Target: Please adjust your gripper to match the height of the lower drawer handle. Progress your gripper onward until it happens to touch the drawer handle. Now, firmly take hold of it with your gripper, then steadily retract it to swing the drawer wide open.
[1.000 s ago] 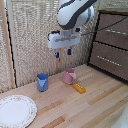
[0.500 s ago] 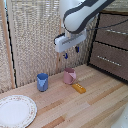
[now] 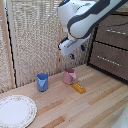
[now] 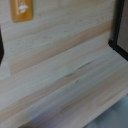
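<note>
Gripper (image 3: 73,53) hangs above pink cup (image 3: 69,76), open. Lower drawer handle (image 3: 109,61) at 3 o'clock, well apart. Advice: match handle height first, then approach straight, slowly.

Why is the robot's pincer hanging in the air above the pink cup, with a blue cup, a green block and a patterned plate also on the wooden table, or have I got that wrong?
One detail is off: the block is orange, not green, as the exterior view shows. The rest holds: the pincer hangs above the pink cup, with the blue cup and patterned plate on the wooden table.
</note>
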Motion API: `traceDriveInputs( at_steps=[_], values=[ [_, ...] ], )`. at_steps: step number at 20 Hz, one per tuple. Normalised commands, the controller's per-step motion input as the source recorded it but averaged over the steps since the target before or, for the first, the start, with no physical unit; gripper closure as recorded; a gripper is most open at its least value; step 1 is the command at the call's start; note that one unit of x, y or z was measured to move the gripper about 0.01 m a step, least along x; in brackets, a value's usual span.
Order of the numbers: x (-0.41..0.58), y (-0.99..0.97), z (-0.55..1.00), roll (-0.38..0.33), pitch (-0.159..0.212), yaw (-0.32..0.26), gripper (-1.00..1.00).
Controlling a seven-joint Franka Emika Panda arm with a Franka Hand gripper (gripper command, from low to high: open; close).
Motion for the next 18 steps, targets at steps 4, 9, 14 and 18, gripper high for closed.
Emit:
traceDriveInputs(
  at_steps=[4,9,14,18],
  values=[
    [-0.019,-0.23,-0.05,-0.375,-0.073,0.136,-1.00],
    [0.000,-0.27,-0.03,-0.367,-0.089,0.132,-1.00],
    [-0.002,-0.34,0.00,-0.356,-0.089,0.118,-1.00],
    [0.000,-0.42,-0.12,-0.314,-0.044,0.122,-1.00]
  ],
)
